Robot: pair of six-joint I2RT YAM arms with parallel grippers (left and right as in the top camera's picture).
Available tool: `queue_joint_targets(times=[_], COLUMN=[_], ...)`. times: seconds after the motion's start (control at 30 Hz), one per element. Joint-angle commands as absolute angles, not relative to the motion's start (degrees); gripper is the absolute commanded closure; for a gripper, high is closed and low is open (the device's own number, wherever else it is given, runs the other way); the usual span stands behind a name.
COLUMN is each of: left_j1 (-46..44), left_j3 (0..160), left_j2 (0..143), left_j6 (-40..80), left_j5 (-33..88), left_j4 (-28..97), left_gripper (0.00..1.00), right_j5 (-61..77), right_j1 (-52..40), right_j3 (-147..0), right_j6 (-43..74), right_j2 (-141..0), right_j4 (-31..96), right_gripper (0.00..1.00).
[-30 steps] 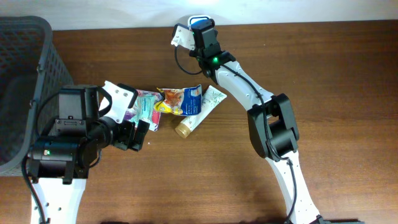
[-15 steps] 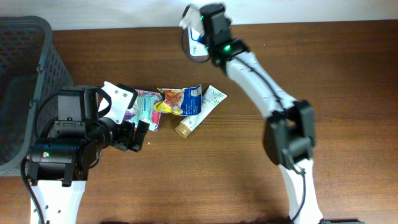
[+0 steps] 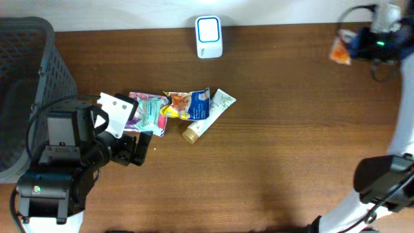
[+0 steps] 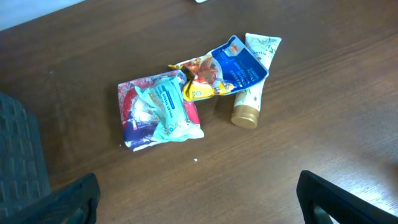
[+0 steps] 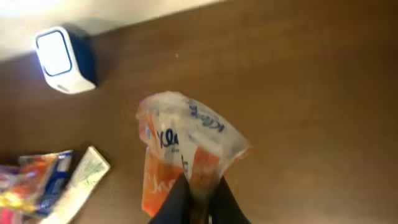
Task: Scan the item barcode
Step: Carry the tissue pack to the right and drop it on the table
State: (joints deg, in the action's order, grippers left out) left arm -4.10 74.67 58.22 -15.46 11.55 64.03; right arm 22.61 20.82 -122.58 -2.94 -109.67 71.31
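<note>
Pack (image 5: 186, 146) (right hand (image 5: 198, 198)) near table (image 3: 291, 40) edge

Right claw (image 5: 198, 200) pinched on orange-white packet (image 5: 180, 146); white scanner (image 5: 62, 59) far up-left of claw, on desk (image 5: 305, 93).

Brown wood-grain table (image 3: 291, 149); white scanner (image 3: 209, 37) with blue rim; orange-and-clear packet (image 5: 186, 149) with blue lettering; grey mesh basket (image 3: 26, 65)

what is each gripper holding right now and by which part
The right gripper pinches the orange and clear plastic tissue packet by one crumpled end. The left gripper is open, holding nothing.
</note>
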Motion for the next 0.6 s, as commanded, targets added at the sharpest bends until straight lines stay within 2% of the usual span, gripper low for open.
queue_joint_targets(times=[0.0,0.1,0.2,0.37,0.5,0.53,0.57], left_j1=[-3.86,-3.86,-3.86,-3.86,-3.86,-3.86,-3.86], left_j3=[74.72,74.72,74.72,74.72,74.72,74.72,74.72], left_j2=[57.71,57.71,57.74,57.71,57.71,57.71,57.74], left_j6=[-16.38,-16.38,-16.38,-16.38,-16.38,-16.38,-16.40], left_j5=[11.81,11.81,11.81,11.79,11.79,11.79,11.77], left_j4=[63.92,63.90,63.88,63.90,63.92,63.92,63.92], left_gripper=[0.01,0.01,0.01,0.01,0.01,0.01,0.01], right_j5=[34.85,35.35,35.35,27.92,24.75,24.77,24.82], right_j1=[30.63,38.20,42.65,43.90,43.90,43.90,43.90], right_j3=[-118.54,-110.76,-99.53,-82.96,-79.75,-79.75,-79.75], right_j6=[-1.41,-1.39,-1.37,3.31,3.73,3.73,3.73], right_j2=[-108.97,-109.10,-109.12,-109.12,-109.12,-109.12,-109.12], right_j4=[73.19,72.12,65.14,51.31,47.70,47.72,47.75], right_gripper=[0.96,0.96,0.96,0.96,0.96,0.91,0.50])
